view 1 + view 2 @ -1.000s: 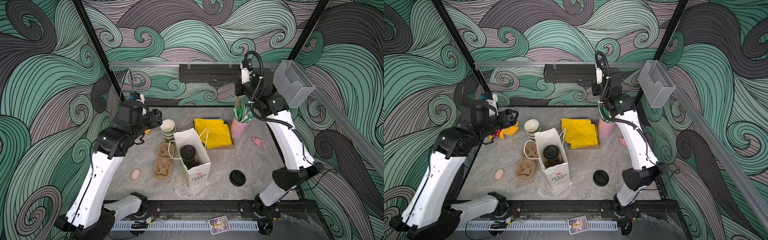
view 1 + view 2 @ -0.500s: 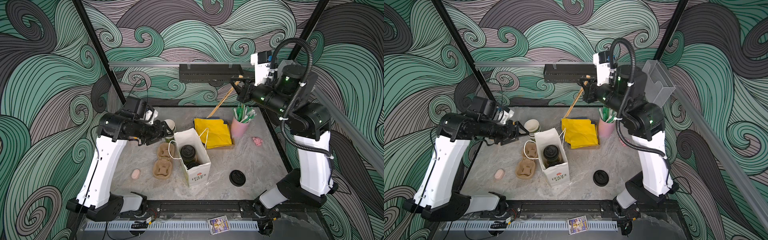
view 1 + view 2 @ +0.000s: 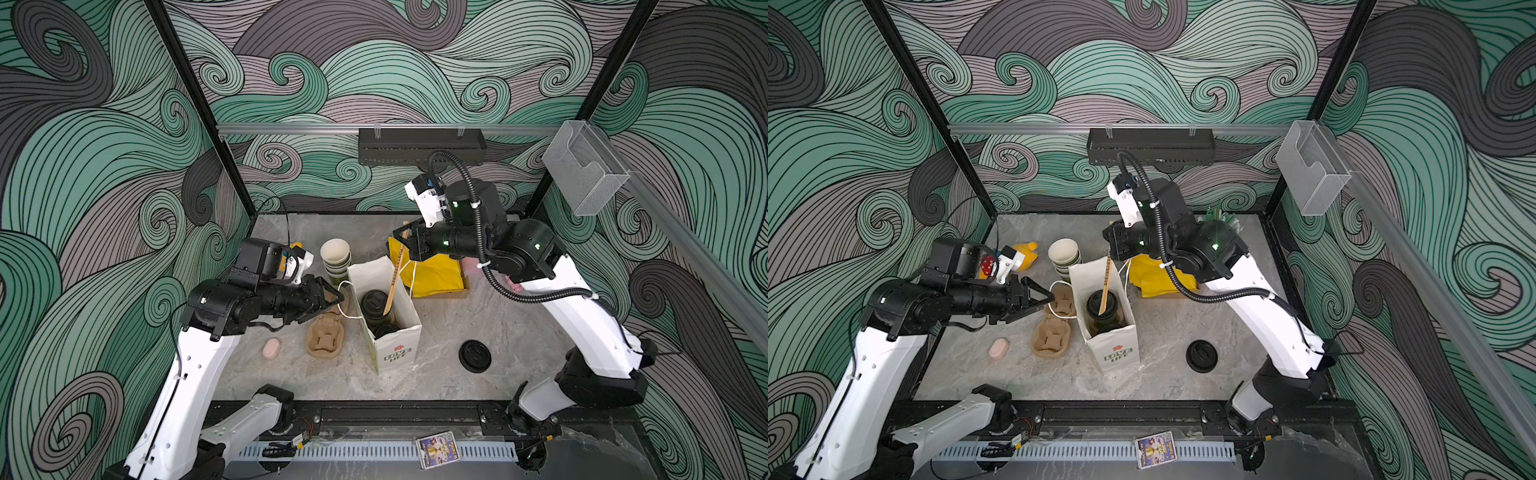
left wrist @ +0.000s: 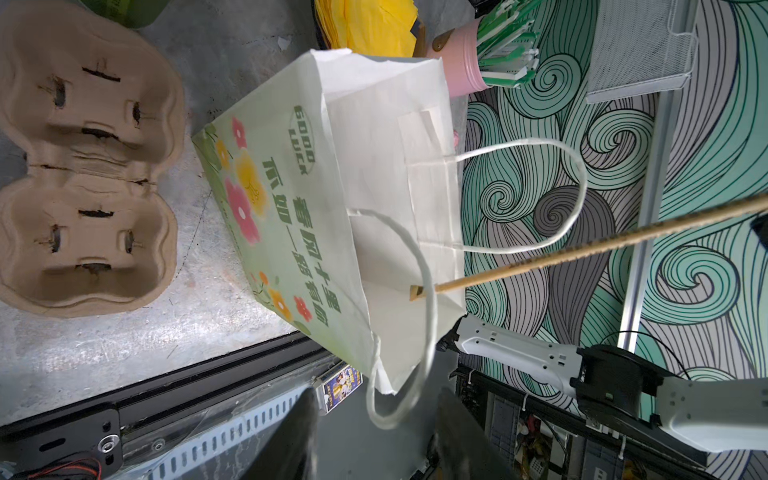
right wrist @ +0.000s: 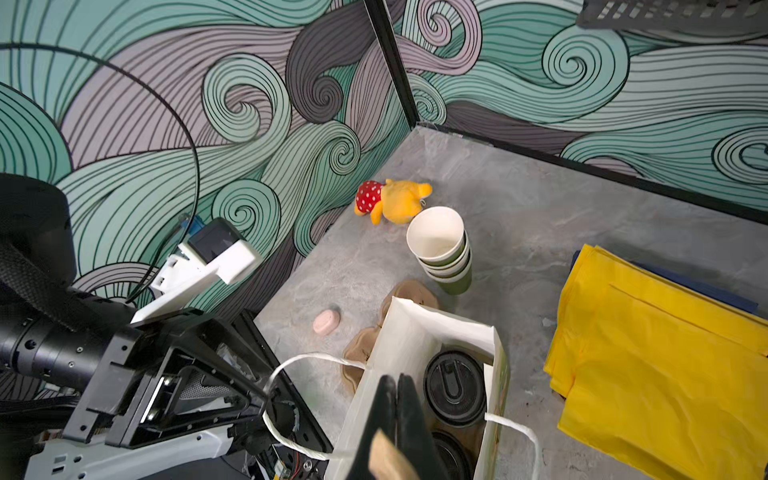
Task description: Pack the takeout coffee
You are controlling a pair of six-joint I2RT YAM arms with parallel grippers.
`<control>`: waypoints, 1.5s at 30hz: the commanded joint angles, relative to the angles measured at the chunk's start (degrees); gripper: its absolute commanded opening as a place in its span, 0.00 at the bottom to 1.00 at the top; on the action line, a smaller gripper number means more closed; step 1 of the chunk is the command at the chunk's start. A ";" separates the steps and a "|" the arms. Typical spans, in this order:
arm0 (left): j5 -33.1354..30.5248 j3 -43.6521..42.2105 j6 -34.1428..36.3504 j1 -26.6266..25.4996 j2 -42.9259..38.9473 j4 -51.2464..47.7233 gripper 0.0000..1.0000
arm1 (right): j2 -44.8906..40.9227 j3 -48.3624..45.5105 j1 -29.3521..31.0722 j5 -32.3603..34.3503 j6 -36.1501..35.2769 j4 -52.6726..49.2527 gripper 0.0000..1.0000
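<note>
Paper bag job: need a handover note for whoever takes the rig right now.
Left gripper: open, jaws either side of a handle loop of the bag, not pinching it.
Right gripper: shut on a wooden stir stick, whose lower end is in the mouth of the paper bag.
Coffees: both lidded coffee cups stand inside the bag.
Done: cups packed.
Left: probably drop the stick in.
</note>
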 commanded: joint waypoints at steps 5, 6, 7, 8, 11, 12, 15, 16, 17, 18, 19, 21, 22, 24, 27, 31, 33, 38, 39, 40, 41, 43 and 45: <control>2.03 -4.45 -1.08 0.29 -1.04 6.56 0.29 | 1.81 -10.33 4.69 3.59 4.00 2.05 0.01; 2.10 -4.73 -0.92 0.34 -1.09 6.59 0.25 | 2.26 -11.47 4.92 3.66 4.47 2.06 0.01; 2.21 -4.85 -0.65 0.34 -1.19 6.49 0.22 | 2.76 -12.52 5.10 3.26 4.93 1.92 0.01; 2.26 -4.99 -0.55 0.31 -1.13 6.40 0.19 | 3.34 -13.32 5.35 2.88 5.48 1.70 0.01; 2.90 -5.71 -0.65 0.30 -1.42 6.92 0.11 | 4.92 -15.10 5.90 -0.01 7.21 2.12 0.03; 3.09 -5.94 -0.71 0.27 -1.47 7.04 0.09 | 5.45 -15.41 5.98 -1.40 7.90 2.22 0.03; 2.94 -6.46 -0.52 0.25 -1.71 7.58 0.02 | 6.93 -16.35 5.98 -6.06 9.83 2.25 0.08; 2.96 -6.59 -0.55 0.26 -1.71 7.62 0.00 | 7.45 -16.32 5.99 -6.93 10.09 1.74 0.13; 3.05 -6.72 -0.54 0.23 -1.78 7.71 0.00 | 7.81 -15.95 5.94 -7.04 10.19 0.99 0.18; 3.00 -6.75 -0.55 0.27 -1.79 7.73 0.00 | 7.90 -15.56 5.99 -6.81 10.14 0.58 0.22; 3.00 -6.80 -0.55 0.26 -1.85 7.84 0.00 | 7.93 -14.88 5.99 -6.20 9.96 0.15 0.30; 3.00 -6.98 -0.47 0.31 -2.07 7.92 0.00 | 7.62 -12.77 5.90 -4.68 9.59 -0.39 0.46; 2.93 -6.97 -0.32 0.21 -2.18 7.94 0.00 | 7.45 -10.82 5.81 -3.97 8.99 -0.90 0.50; 2.82 -7.09 -0.16 0.31 -2.40 7.89 0.00 | 7.50 -5.18 5.57 -1.80 7.26 -3.75 0.54; 2.70 -7.31 -0.15 0.28 -2.49 8.30 0.00 | 7.54 5.19 4.09 2.43 3.55 -9.74 0.55; 3.18 -7.66 -0.14 0.27 -2.58 9.10 0.00 | 5.05 13.70 -2.23 11.51 -1.23 -16.62 0.53; 3.26 -7.92 -0.01 0.25 -2.62 9.64 0.00 | 2.71 11.40 -8.23 14.63 -2.41 -17.61 0.51; 2.32 -8.37 -0.15 0.34 -3.47 10.86 0.12 | 2.64 5.04 -25.04 16.25 -2.83 -17.82 0.49; 1.88 -8.30 -0.04 0.27 -3.61 10.94 0.17 | 3.40 4.30 -27.10 16.68 -2.87 -17.98 0.49; 1.33 -8.12 0.11 0.24 -3.86 10.92 0.23 | 4.35 3.64 -29.05 16.88 -2.87 -17.82 0.50; 0.87 -8.02 0.11 0.28 -4.12 11.08 0.29 | 5.87 3.24 -30.79 17.10 -2.96 -17.89 0.53; -0.17 -7.89 0.00 0.20 -4.70 11.65 0.37 | 8.71 2.80 -33.23 17.43 -3.13 -17.90 0.59; -1.01 -7.75 -0.27 0.24 -5.16 12.12 0.40 | 12.14 3.50 -34.85 17.32 -3.67 -17.89 0.62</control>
